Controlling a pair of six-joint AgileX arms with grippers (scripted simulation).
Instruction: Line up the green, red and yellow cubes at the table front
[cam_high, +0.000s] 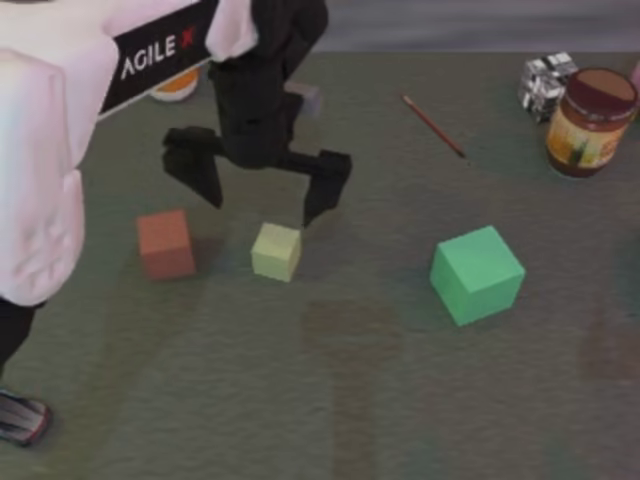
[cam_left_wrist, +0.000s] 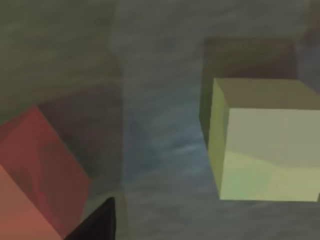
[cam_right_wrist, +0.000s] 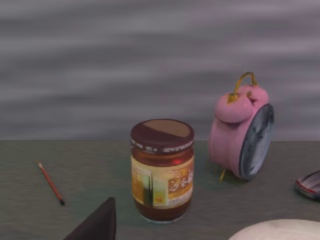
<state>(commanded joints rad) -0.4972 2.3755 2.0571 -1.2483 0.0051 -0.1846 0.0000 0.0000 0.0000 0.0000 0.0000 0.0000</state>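
The yellow cube (cam_high: 276, 251) sits left of the middle of the surface (cam_high: 360, 400), its faces turned a little off square to the front edge. The red cube (cam_high: 166, 243) stands just beside it on the left with a bare strip between them, and the green cube (cam_high: 477, 274) lies well apart to the right, also turned at an angle. All three rest flat, roughly in a loose row across the surface, and none touches another.

The left gripper (cam_high: 262, 188) hangs above and just behind the gap between the red and yellow cubes, its two black fingers (cam_high: 326, 184) spread wide and holding nothing. One finger points down near the red cube's back side, the other near the yellow cube's back corner. In the left wrist view the red cube (cam_left_wrist: 35, 180) and the yellow cube (cam_left_wrist: 265, 145) lie on either side with bare surface between them.

In front of the cubes the surface runs open toward the near edge. Between the yellow and green cubes there is a broad free patch.

Behind, near the far right corner, stand a jar (cam_high: 590, 122) with a dark lid and a small patterned cube (cam_high: 544, 84) just beside it; a pencil (cam_high: 435, 127) lies slantwise to their left. The right wrist view shows the jar (cam_right_wrist: 162, 170), the pencil (cam_right_wrist: 50, 182) and a pink alarm clock (cam_right_wrist: 243, 135) next to the jar; only one dark fingertip of the right gripper shows there, so I cannot tell how it stands.
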